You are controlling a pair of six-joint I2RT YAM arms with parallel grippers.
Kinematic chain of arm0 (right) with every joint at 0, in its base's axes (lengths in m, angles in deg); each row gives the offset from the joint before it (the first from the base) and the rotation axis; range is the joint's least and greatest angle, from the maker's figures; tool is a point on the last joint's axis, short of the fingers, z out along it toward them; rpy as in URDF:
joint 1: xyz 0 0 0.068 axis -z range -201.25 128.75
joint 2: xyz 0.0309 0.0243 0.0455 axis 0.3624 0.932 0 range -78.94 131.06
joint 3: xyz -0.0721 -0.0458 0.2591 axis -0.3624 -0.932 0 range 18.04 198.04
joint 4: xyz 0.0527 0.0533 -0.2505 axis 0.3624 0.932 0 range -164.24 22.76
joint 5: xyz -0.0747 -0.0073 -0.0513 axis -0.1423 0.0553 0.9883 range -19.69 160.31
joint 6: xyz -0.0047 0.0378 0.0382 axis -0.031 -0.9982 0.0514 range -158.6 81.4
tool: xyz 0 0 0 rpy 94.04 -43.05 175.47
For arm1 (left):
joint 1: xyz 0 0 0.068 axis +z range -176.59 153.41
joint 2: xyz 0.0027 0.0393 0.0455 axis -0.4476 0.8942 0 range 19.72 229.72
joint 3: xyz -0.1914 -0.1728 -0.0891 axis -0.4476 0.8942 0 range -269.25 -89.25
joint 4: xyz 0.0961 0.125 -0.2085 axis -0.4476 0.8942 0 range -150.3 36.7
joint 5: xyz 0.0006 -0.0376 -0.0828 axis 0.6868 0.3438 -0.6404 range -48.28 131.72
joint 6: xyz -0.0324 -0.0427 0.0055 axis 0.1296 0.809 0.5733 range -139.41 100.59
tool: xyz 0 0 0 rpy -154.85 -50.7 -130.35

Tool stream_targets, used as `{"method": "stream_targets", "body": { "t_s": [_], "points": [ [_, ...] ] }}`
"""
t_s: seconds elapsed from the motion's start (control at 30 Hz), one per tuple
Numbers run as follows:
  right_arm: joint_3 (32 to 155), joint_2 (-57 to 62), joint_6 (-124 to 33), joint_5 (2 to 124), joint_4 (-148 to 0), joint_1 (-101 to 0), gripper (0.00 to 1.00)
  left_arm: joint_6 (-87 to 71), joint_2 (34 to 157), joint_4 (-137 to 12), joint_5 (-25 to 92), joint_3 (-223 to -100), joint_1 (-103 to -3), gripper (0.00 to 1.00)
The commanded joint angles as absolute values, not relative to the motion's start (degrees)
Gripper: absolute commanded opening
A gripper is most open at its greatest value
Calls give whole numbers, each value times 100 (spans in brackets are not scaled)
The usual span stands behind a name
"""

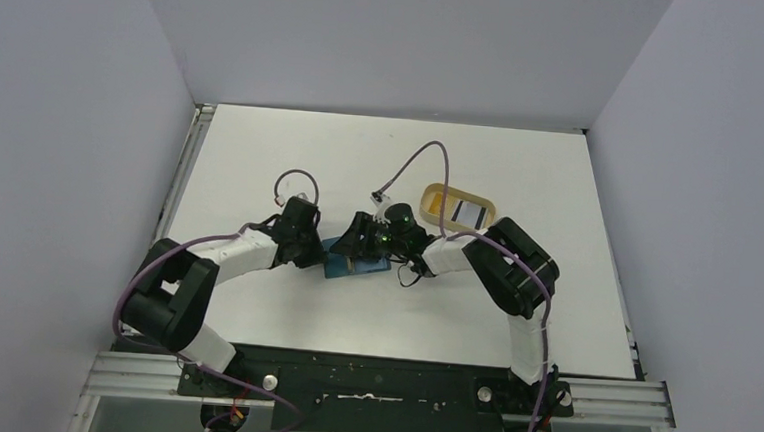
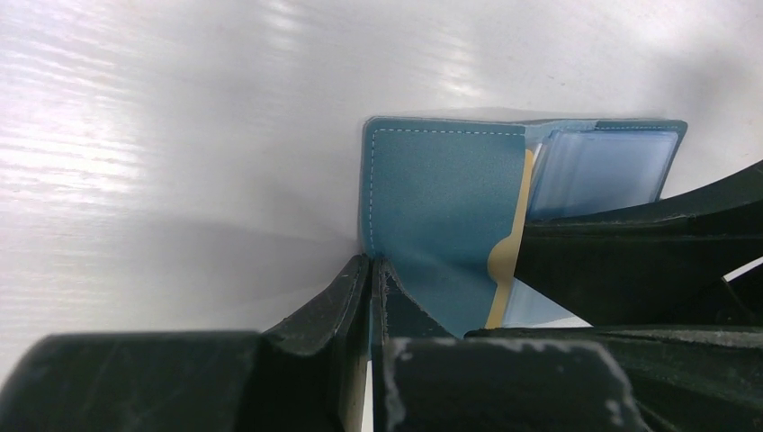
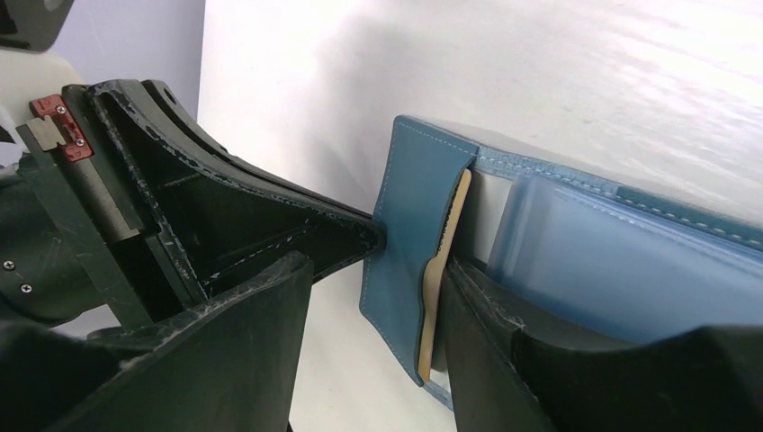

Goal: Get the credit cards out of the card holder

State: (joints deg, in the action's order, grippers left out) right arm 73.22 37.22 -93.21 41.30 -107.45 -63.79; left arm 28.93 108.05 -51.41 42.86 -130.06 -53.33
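The card holder [image 1: 355, 261] sits open mid-table [image 1: 282, 310], with white tabletop stretching wide on every side. The left gripper [image 2: 372, 270] is pinched tight on the stitched edge of its smooth teal flap. The right gripper [image 3: 382, 279] has its jaws apart, straddling the flap's free edge. There a thin tan card [image 3: 445, 243] pokes out beside a glossy clear sleeve [image 3: 630, 261]. Well apart, the oval tray [image 1: 434, 194] holds a white banded card [image 1: 466, 213].

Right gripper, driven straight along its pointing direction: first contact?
Likely the teal-blue folding card holder: its pocket flap and a tan card edge stand between the right gripper's open fingers. Just beyond, the left gripper is shut on that flap. Depth is hard to judge.
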Motion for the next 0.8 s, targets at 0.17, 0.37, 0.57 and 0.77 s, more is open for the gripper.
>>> {"method": "stream_targets", "body": {
  "t_s": [0.17, 0.37, 0.57, 0.77],
  "points": [
    [7852, 3946, -9133, 2885, -10666, -6942, 53, 2679, 10659, -4675, 4198, -13259, -5280, 0],
    [7859, 3877, -9046, 2874, -10400, -7017, 53, 2674, 10536, -4641, 4172, -13299, -5226, 0],
    [7883, 3997, -9226, 3087, -10598, -7064, 53, 2730, 10464, -4641, 4073, -13310, -5217, 0],
    [7673, 4162, -9823, 3417, -11179, -7078, 51, 2758, 10320, -4619, 3995, -13260, -5180, 0]
  ]
}}
